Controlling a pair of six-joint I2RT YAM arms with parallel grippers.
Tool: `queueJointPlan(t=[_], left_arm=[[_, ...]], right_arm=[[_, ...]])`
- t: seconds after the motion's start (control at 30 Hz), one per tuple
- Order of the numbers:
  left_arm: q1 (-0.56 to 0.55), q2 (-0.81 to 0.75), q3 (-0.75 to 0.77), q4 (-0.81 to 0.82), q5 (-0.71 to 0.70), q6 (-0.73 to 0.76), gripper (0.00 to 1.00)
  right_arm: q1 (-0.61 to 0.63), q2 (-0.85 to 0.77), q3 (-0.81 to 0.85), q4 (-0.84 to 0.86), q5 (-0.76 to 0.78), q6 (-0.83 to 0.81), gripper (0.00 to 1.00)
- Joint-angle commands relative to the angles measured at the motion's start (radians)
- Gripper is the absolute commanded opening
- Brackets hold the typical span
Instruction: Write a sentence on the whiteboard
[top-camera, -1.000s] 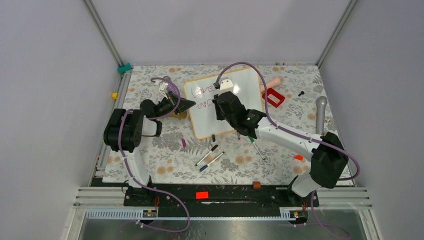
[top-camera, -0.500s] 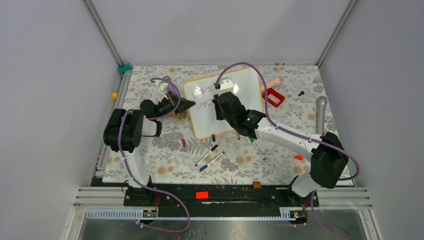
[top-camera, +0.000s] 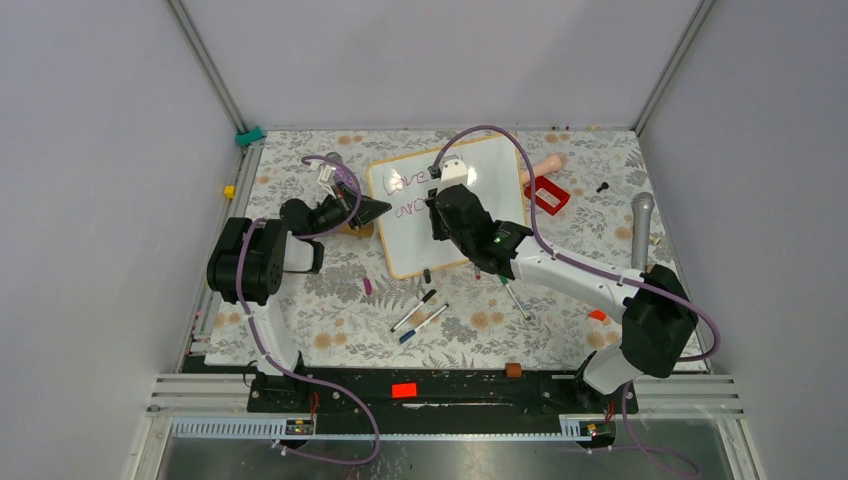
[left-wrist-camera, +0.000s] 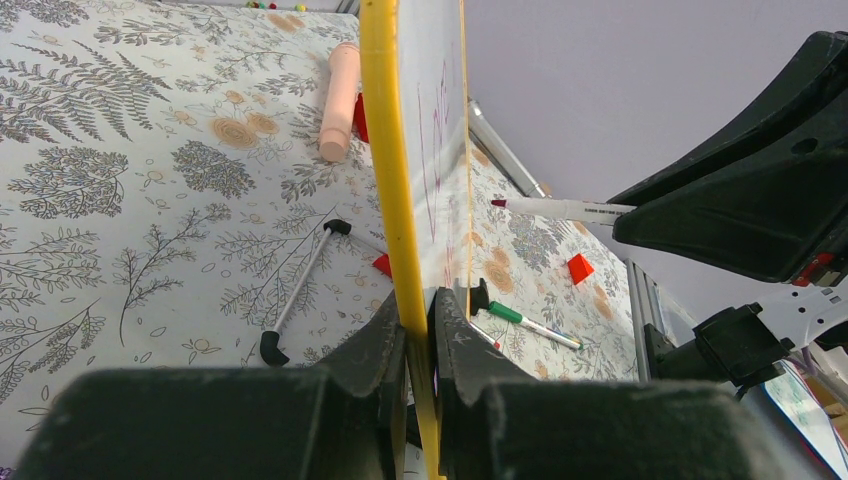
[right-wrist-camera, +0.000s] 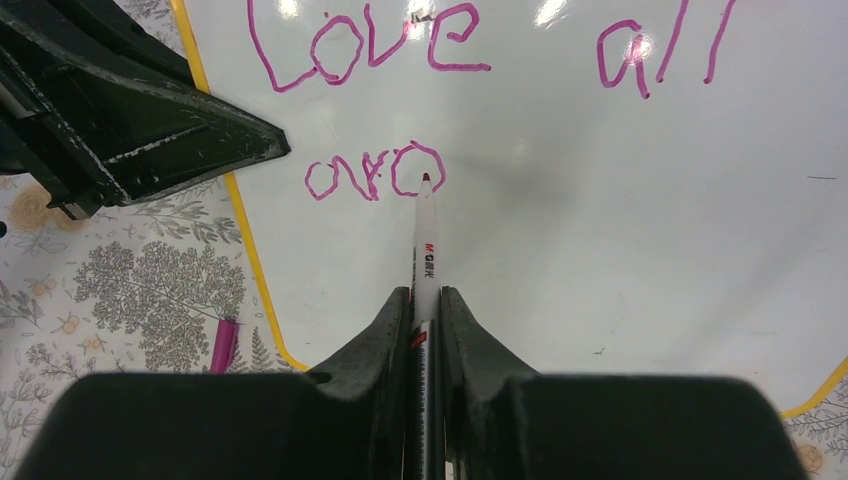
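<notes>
The left claw (left-wrist-camera: 420, 320) is clenched on the orange frame (left-wrist-camera: 385, 150) of the glossy white whiteboard (top-camera: 420, 240). The right claw (right-wrist-camera: 425, 300) grasps a white marker (right-wrist-camera: 427, 250), tip held just off the purplish-pink cursive sentence (right-wrist-camera: 360, 180) near that framed edge

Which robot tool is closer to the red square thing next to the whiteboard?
Right. The right tool holds a marker over the whiteboard, which the red square thing lies beside. The left tool clamps the board's opposite edge.

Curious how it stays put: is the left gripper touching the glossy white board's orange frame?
Touching. Left wrist view: the left gripper clamps the whiteboard by its frame, no gap.
</notes>
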Motion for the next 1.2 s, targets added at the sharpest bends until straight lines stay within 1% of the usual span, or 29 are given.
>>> queueJointPlan(t=[0.0,0.43,0.73,1.17], left_arm=[[-0.004,0.022,-0.019,0.008,0.046,0.179,0.00],[-0.003,0.019,-0.023,0.008,0.050,0.184,0.00],[-0.004,0.015,-0.024,0.008,0.051,0.186,0.00],[-0.003,0.016,-0.023,0.008,0.051,0.186,0.00]], right_arm=[[-0.009,-0.024,0.045,-0.008,0.059,-0.006,0.00],[0.001,0.023,0.113,-0.094,0.069,0.003,0.00],[-0.001,0.058,0.167,-0.142,0.140,-0.006,0.00],[-0.014,0.098,0.209,-0.167,0.112,0.008,0.00]])
